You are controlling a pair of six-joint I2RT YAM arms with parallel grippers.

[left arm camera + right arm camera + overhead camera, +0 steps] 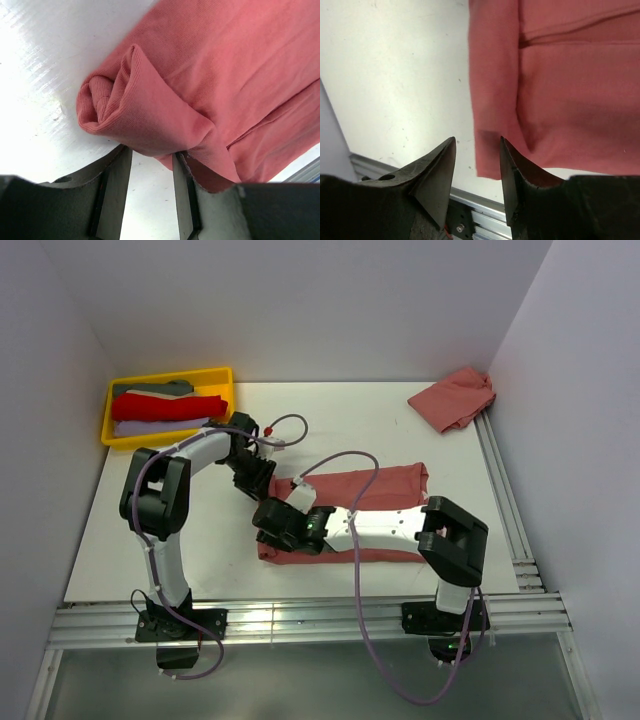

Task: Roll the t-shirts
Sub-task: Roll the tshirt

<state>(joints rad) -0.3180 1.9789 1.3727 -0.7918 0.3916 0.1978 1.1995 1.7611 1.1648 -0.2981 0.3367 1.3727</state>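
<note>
- Rolling is just begun on the shirt (pixel 390 485), which lies as a folded strip across the middle of the bench (pixel 360 420). Its left end is curled over into a small first turn (pixel 115 100).
- My left fingers (pixel 117 175) stand apart at that curl. Cloth brushes their tips and bare bench shows in the gap, so I don't read it as a pinch.
- My right fingers (pixel 437 170) are apart too, with nothing between them, hovering by the near corner of the same end.
- Next, I reckon both sets must take the curl at its two corners and carry it rightward evenly, or the roll goes cone-shaped; thin cloth like this will slip.
- In the way: my right arm lies along the strip I want to roll, and its purple cable (pixel 345 454) loops above it.
- Far right, a second shirt (pixel 455 398) sits crumpled; far left, the yellow tray (pixel 170 374) holds rolled clothes, well apart.
</note>
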